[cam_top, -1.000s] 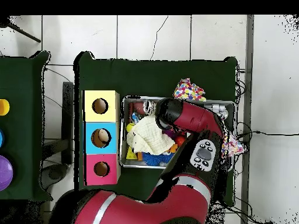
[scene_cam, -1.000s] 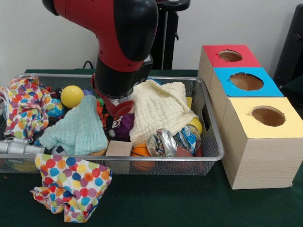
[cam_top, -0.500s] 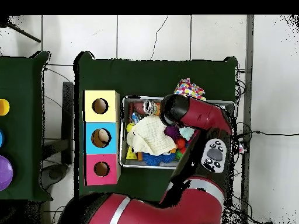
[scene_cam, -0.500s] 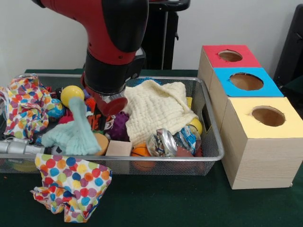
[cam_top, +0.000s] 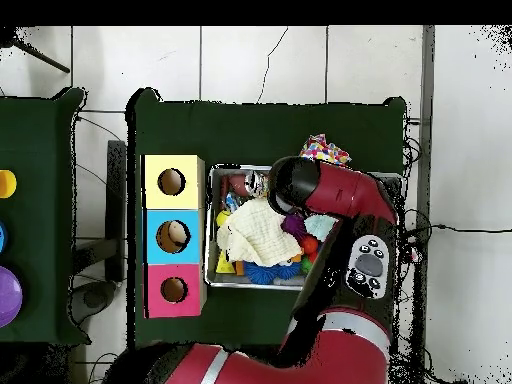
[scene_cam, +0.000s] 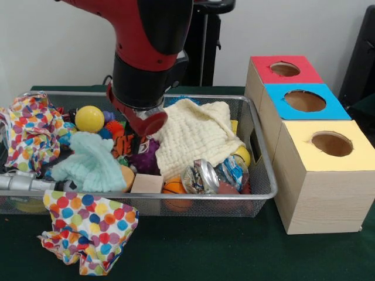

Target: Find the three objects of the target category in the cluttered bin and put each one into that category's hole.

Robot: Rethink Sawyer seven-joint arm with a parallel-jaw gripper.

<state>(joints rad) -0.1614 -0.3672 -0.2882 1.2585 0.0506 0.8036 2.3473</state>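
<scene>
Arm (scene_cam: 149, 52) hangs over the bin's (scene_cam: 258, 175) middle, above a purple toy (scene_cam: 146, 158). Mint cloth (scene_cam: 91, 161) lies crumpled near the front rim (gripper hidden; its state I cannot tell).

The wire bin (scene_cam: 258, 153) is packed: a cream cloth (scene_cam: 196, 136) fills much of its right half, a mint cloth (scene_cam: 91, 164) and patterned cloth (scene_cam: 26, 132) its other end. The arm (scene_cam: 149, 64) blocks the centre. The three box holes (scene_cam: 331, 143) stand unobstructed.
</scene>
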